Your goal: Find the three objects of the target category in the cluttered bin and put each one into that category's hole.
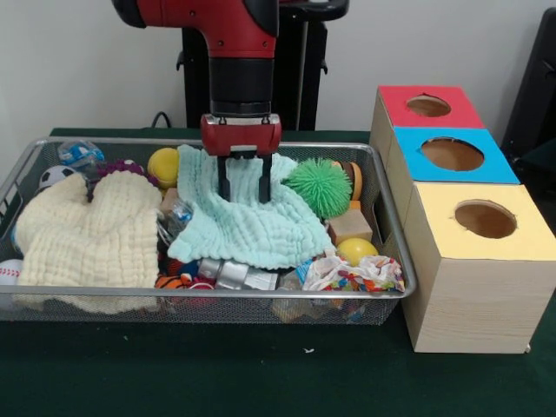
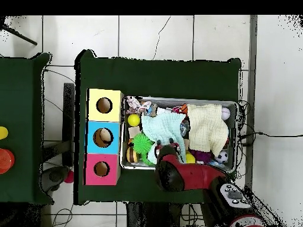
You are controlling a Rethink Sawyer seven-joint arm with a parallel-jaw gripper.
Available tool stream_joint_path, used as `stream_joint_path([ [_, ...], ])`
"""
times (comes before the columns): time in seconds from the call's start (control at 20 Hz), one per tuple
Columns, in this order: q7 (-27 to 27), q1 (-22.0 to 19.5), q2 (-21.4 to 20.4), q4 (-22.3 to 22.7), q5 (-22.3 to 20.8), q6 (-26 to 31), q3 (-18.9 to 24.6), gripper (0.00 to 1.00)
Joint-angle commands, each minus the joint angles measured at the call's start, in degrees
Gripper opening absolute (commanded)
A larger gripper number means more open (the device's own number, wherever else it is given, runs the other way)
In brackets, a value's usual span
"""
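Dark green tabletop (image 1: 261, 373) below bin (image 1: 217, 308).

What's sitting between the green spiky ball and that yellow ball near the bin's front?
A tan wooden block lies between the green spiky ball and the yellow ball, seen in the front view.

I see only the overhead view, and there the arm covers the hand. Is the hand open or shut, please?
Observer: In the front view the hand is open, and its two fingers point straight down.
Operator: Does it hold something?
Observer: No, nothing is between the fingers. Their tips are down at the mint cloth, near its middle. I cannot tell whether they touch it.
Operator: What is closest beside the hand?
Observer: The green spiky ball. It lies at the edge of the cloth, apart from the fingers.
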Motion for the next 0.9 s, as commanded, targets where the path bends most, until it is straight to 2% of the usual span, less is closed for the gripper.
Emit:
stream_joint_path([
  [0.05, 5.48, -1.72, 8.45, -8.19, -3.65, -4.82, -0.43, 1.00],
  [0.35, 5.84, -2.57, 12.76, -10.56, -4.34, -8.40, -0.21, 1.00],
  [0.65, 5.99, -3.95, 15.22, -12.22, -5.89, -10.24, 1.11, 1.00],
  [0.75, 5.88, -5.20, 15.30, -12.28, -8.07, -10.05, 2.82, 1.00],
  [0.8, 5.63, -6.04, 15.16, -12.16, -8.37, -6.24, 4.08, 0.00],
  [0.9, 4.79, -6.84, 14.76, -11.92, -8.61, -3.06, 5.34, 0.00],
])
